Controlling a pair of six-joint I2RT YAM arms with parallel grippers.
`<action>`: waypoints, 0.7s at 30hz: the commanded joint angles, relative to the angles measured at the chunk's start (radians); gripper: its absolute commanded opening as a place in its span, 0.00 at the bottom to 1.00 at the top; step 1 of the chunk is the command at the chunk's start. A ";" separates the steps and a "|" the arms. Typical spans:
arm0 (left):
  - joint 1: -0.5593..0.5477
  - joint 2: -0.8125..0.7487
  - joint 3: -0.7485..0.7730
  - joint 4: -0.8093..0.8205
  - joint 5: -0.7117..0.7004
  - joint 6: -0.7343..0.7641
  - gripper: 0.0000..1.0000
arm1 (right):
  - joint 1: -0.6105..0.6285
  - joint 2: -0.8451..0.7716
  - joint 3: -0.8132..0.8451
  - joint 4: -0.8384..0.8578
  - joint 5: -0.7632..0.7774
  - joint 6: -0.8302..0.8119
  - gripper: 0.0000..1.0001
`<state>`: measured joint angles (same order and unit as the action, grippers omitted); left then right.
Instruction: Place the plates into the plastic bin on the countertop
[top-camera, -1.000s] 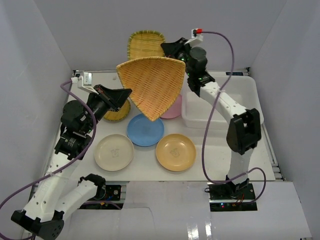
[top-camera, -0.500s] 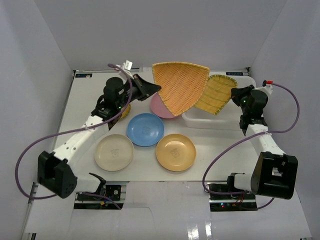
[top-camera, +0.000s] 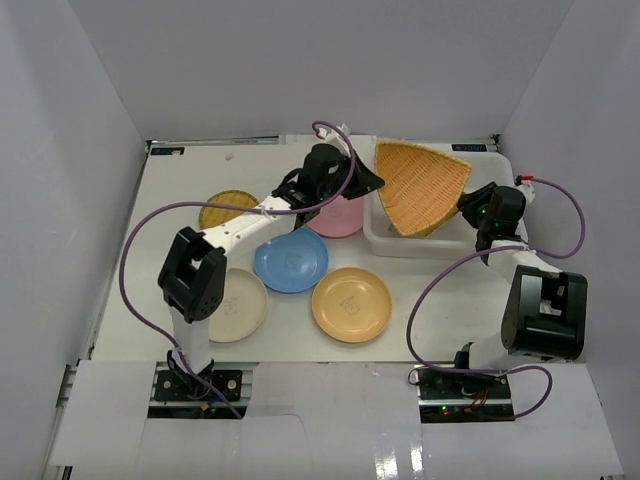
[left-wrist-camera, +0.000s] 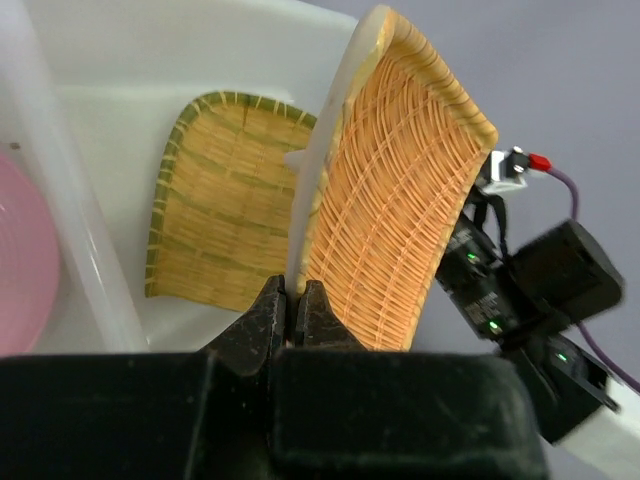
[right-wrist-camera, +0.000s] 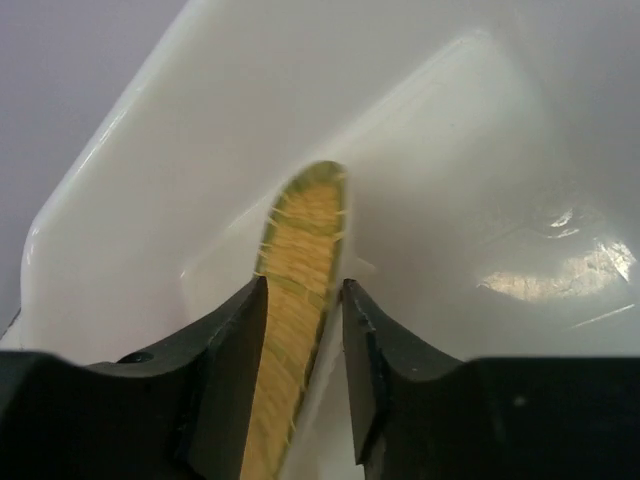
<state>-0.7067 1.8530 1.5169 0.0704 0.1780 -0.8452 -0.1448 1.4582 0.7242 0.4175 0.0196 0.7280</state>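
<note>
A matte white bench (top-camera: 170, 180), boxed in by pale grey walls (top-camera: 60, 150), carries glossy round plates: pink plate (top-camera: 335, 218), blue plate (top-camera: 290, 258), orange-yellow plate (top-camera: 351, 303) and cream plate (top-camera: 240, 305), plus a small round woven plate (top-camera: 228, 208). The white plastic bin (top-camera: 420, 245) sits at the back right. The left pincer (top-camera: 372, 183) is clamped on the rim of a three-cornered orange woven plate (top-camera: 420, 185) tilted over the bin. The wrist views reveal a green-edged woven plate (left-wrist-camera: 220, 210) inside the bin, its rim closely bracketed by the right pincer (right-wrist-camera: 302, 290); whether that pinches it, I cannot tell.
</note>
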 joint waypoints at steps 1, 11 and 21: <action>-0.011 0.046 0.130 -0.001 -0.080 -0.002 0.00 | -0.007 0.005 0.078 0.037 0.000 -0.022 0.45; -0.050 0.310 0.391 -0.150 -0.100 -0.022 0.00 | -0.078 -0.188 0.124 -0.115 0.135 -0.052 0.69; -0.080 0.557 0.651 -0.254 -0.046 -0.028 0.04 | -0.058 -0.308 0.184 -0.166 -0.105 -0.113 0.62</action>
<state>-0.7773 2.4271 2.1056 -0.1864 0.1024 -0.8558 -0.2295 1.1614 0.8825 0.2810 0.0257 0.6544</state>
